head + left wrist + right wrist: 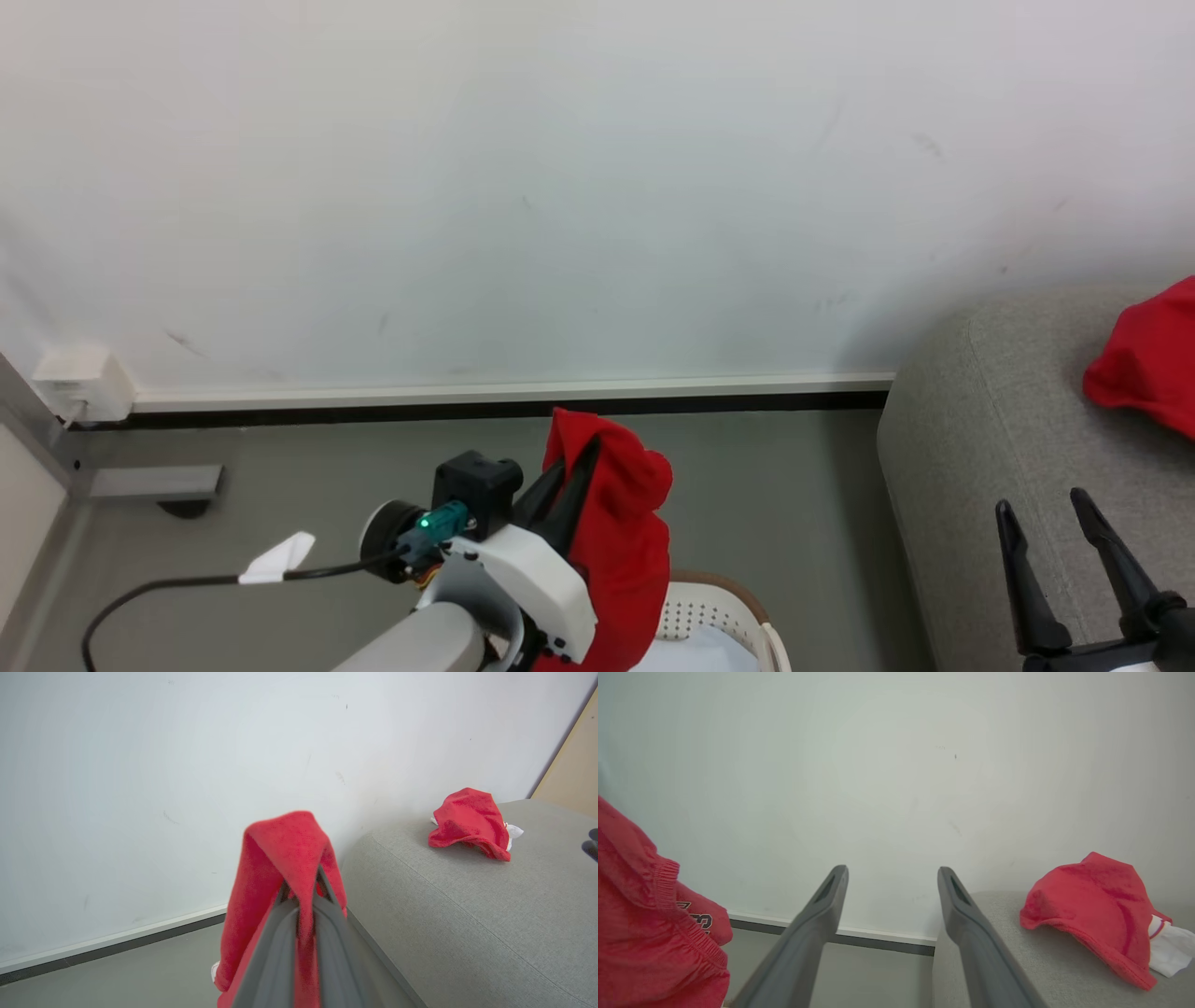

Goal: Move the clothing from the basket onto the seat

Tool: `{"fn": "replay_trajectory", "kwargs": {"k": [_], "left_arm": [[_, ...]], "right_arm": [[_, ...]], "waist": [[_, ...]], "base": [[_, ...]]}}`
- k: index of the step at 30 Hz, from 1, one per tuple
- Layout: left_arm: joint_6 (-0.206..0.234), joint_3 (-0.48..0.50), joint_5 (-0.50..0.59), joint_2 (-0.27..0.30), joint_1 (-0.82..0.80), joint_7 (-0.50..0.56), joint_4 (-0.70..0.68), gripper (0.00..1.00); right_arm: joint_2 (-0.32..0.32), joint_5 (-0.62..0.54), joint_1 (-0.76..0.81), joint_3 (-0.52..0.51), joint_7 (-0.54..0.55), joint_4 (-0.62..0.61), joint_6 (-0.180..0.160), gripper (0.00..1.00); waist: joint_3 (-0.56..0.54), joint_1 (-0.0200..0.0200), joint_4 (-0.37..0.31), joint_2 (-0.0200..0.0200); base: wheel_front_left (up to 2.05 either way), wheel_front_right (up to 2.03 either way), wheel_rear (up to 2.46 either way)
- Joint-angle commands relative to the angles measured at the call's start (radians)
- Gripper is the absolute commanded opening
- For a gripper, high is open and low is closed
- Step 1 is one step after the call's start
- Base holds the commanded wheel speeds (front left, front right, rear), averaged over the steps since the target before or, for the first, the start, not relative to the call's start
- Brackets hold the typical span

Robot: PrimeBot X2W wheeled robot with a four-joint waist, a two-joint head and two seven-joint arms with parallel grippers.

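Note:
My left gripper [583, 453] is shut on a bright red piece of clothing [621, 541], which hangs from the fingertips above the cream basket [714, 611] at the bottom middle. In the left wrist view the red clothing [285, 858] drapes over the closed fingers, left of the grey seat [467, 914]. A second red garment [1148, 359] with white trim lies on the seat [971, 439] at the right. My right gripper [1050, 523] stands open over the seat's front with nothing between its fingers, as in the right wrist view [892, 879].
A white wall and baseboard [504, 387] run behind. Grey floor [794, 495] lies between basket and wall. A white socket box [82, 383] sits at the left wall, and a black cable [187, 583] with a white tag trails from my left arm.

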Motion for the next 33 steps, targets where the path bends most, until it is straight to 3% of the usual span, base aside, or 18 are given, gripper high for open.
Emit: {"fn": "replay_trajectory", "kwargs": {"k": [1,8,17,25,33], "left_arm": [[0.018,0.004,0.004,0.028,0.022,0.014,-0.043,0.0],[0.063,0.008,0.009,0.087,0.036,0.07,-0.195,0.0],[0.06,-0.031,0.025,0.101,0.012,0.129,-0.306,0.0],[0.015,-0.078,0.03,0.076,-0.023,0.167,-0.316,0.0],[-0.052,-0.131,0.021,0.035,-0.059,0.198,-0.303,0.0]], "right_arm": [[-0.012,0.021,0.015,0.02,0.001,0.005,-0.003,1.0],[-0.061,0.093,-0.008,0.17,0.001,-0.004,-0.003,1.0],[-0.215,0.203,-0.192,0.551,0.008,-0.035,-0.003,1.0],[-0.321,0.291,-0.411,0.811,0.044,-0.043,-0.003,1.0],[-0.367,0.425,-0.576,1.041,0.095,-0.037,-0.003,1.0]], "waist": [[-0.022,0.0004,0.002,-0.0001],[-0.035,0.0004,0.006,-0.0001],[-0.026,0.0004,0.005,-0.0001],[-0.027,0.0004,0.017,-0.0001],[-0.025,0.0004,0.024,-0.0001]], "base": [[0.0,0.0,0.0],[0.0,0.0,0.0],[0.0,0.0,0.0],[0.0,0.0,0.0],[0.0,0.0,0.0]]}}
